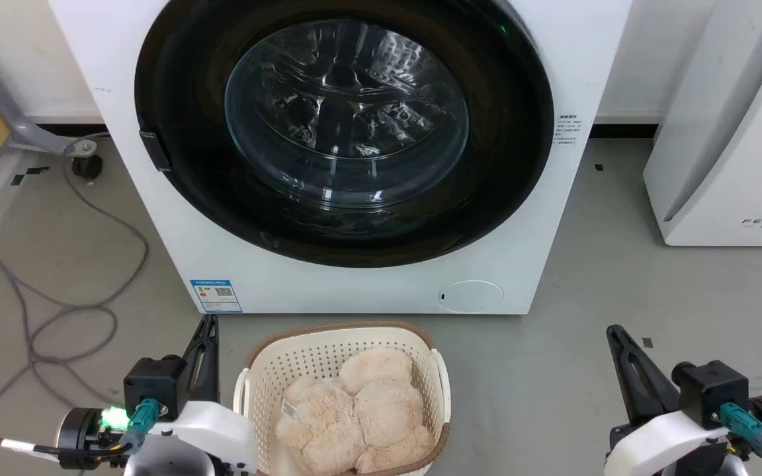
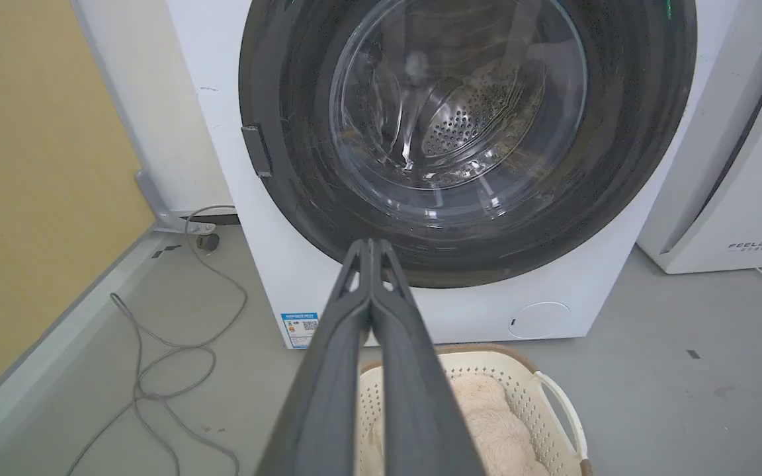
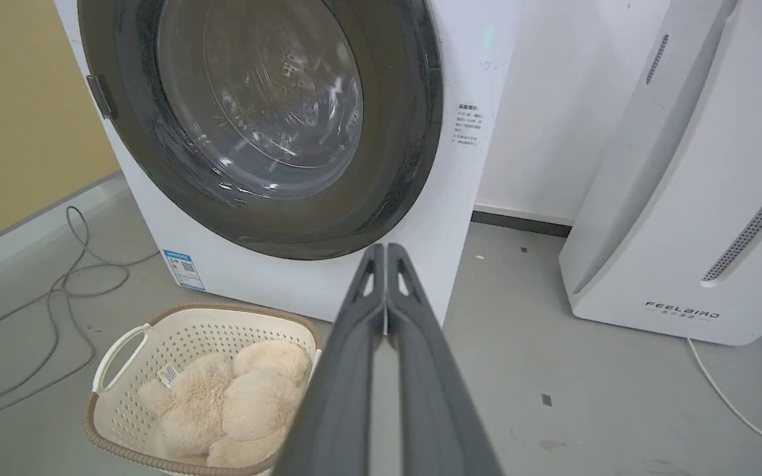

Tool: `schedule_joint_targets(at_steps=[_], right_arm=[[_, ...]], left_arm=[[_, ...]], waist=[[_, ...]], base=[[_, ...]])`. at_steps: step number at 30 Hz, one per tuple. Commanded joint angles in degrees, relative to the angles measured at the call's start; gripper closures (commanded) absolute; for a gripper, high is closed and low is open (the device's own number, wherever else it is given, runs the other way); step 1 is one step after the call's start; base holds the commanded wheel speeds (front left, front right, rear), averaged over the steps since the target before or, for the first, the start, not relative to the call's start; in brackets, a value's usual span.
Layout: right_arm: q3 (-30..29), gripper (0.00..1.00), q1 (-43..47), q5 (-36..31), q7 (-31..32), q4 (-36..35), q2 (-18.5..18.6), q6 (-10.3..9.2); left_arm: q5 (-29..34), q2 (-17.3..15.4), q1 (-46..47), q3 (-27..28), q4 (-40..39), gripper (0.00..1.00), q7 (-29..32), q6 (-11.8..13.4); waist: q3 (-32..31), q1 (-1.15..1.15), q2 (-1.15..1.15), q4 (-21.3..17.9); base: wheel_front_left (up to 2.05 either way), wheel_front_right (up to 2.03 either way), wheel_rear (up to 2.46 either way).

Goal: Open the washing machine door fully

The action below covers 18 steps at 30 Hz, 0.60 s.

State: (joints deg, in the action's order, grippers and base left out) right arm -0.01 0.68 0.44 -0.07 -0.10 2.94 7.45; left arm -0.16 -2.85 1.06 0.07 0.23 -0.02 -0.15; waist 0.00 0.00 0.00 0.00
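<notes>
The white washing machine [image 1: 176, 218] stands straight ahead on the floor. Its round glossy black door [image 1: 169, 99] with the clear glass bowl lies flush against the front, a small dark tab on its left edge. Low at the left of the head view my left gripper [image 1: 210, 320] is shut, well short of the machine. At the lower right my right gripper [image 1: 614, 330] is shut too, holding nothing. The door [image 2: 619, 165] fills the top of the left wrist view beyond my closed left gripper [image 2: 370, 243]. The right wrist view shows the door [image 3: 407, 132] above my shut right gripper [image 3: 386, 247].
A cream laundry basket [image 1: 262, 360] with a beige plush toy [image 1: 361, 416] sits on the floor between my arms, just before the machine. A white FEELBIRD appliance [image 1: 725, 165] stands at the right. Grey cables [image 1: 70, 311] loop on the floor at the left, near a yellow wall.
</notes>
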Motion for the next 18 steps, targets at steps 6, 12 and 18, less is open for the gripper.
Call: schedule_joint_targets(at_steps=[6, 12, 18], right_arm=[[0.01, 1.0, -0.68, -0.44, 0.07, 0.1, -0.06, 0.03], [0.01, 1.0, -0.68, -0.44, 0.07, 0.1, -0.06, 0.03], [0.01, 1.0, -0.68, -0.44, 0.07, 0.1, -0.06, 0.03]], left_arm=[[0.16, -0.03, -1.06, -0.07, -0.23, 1.0, 0.02, 0.15], [0.16, -0.03, -1.06, -0.07, -0.23, 1.0, 0.02, 0.15], [0.16, -0.03, -1.06, -0.07, -0.23, 1.0, 0.02, 0.15]], waist=[[0.0, 0.0, 0.0, 0.0], [0.0, 0.0, 0.0, 0.0], [0.0, 0.0, 0.0, 0.0]], base=[[0.0, 0.0, 0.0], [0.0, 0.0, 0.0], [0.0, 0.0, 0.0]])
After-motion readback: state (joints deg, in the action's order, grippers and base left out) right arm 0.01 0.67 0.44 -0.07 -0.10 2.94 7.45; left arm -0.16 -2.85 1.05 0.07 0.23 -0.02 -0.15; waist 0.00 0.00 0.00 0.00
